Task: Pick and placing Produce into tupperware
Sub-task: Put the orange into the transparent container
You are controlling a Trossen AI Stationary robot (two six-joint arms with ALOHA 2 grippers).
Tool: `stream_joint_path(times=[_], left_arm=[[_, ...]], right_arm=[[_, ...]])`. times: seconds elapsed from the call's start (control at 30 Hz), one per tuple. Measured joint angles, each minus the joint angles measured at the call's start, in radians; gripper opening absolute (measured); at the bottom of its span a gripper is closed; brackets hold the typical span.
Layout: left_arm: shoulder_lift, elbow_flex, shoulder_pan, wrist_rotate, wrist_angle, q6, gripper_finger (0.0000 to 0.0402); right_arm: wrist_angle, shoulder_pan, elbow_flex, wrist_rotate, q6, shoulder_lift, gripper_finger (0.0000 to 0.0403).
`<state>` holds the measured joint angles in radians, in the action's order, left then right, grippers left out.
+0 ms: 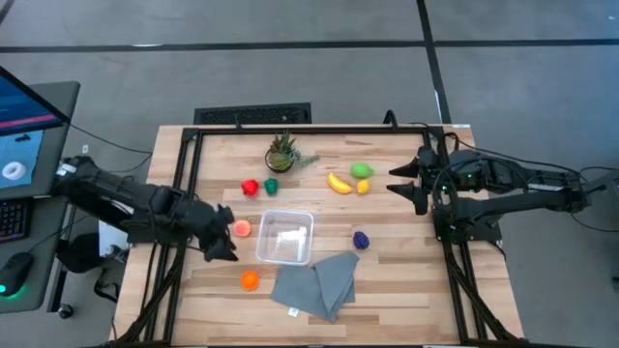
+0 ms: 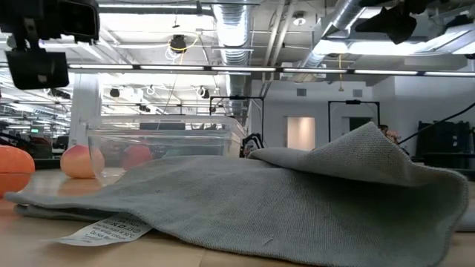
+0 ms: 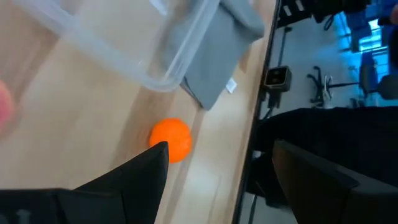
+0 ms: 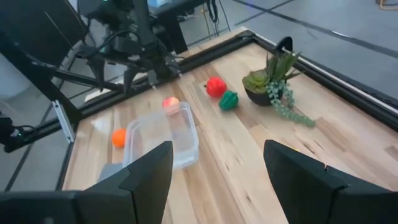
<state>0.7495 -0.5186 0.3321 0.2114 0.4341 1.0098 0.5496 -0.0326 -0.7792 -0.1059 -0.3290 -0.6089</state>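
Tupperware (image 1: 285,237) at mid-tabletop (image 1: 406,290) seemingly empty, produce all outside, so task barely begun; left claw (image 1: 224,244) spread wide, holding nothing, just beside peach-pink fruit (image 1: 241,228); right claw (image 1: 406,184) open, empty, waiting near banana (image 1: 338,184).

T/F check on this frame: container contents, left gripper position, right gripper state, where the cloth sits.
1. The tupperware is empty. True.
2. The left gripper is shut on the orange fruit. False: it is open, by the peach-pink fruit; the orange one lies free.
3. The right gripper is open and holds nothing. True.
4. The grey cloth lies inside the tupperware. False: it lies on the table beside it.
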Motion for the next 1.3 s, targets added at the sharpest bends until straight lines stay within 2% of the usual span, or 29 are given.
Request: stream_joint_path(times=[0.2,0.47,0.9,1.1,1.3], left_arm=[[0.054,-0.001,0.180,-0.180,0.000,0.140,0.0274],[0.224,-0.057,0.391,-0.400,-0.003,0.266,0.0274],[0.532,-0.166,0.570,-0.549,0.061,0.356,0.0274],[0.646,-0.223,0.599,-0.565,0.133,0.430,0.0274],[0.691,-0.253,0.596,-0.652,0.131,0.417,0.0274]], right_arm=[[0.016,0.000,-0.001,0.000,0.022,0.025,0.0275],[0.027,0.000,0.000,0.000,0.023,0.036,0.0275],[0.036,0.000,0.000,0.001,0.034,0.037,0.0275],[0.061,0.000,0.000,0.001,0.026,0.037,0.0276],[0.061,0.000,0.000,0.001,0.026,0.037,0.0276]])
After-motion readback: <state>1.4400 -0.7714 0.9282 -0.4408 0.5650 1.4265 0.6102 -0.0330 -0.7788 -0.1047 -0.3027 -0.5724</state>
